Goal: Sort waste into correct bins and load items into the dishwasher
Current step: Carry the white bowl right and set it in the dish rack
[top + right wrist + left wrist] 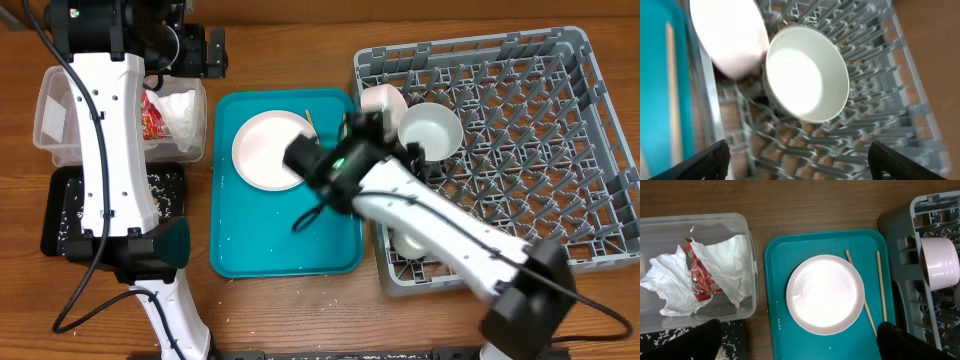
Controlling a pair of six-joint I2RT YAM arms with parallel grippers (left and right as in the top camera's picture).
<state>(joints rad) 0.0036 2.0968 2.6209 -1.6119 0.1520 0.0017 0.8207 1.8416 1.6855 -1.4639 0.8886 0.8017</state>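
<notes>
My right claw, open and empty above the grey-green bowl, should lift straight up, sparing the pink bowl

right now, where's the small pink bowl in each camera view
overhead: the small pink bowl is above centre, in the left top corner of the large grey plastic dish rack.
left wrist: right edge, mid height, inside the rack.
right wrist: top left, blurred.
shared landmark: the rack's lattice.
</notes>
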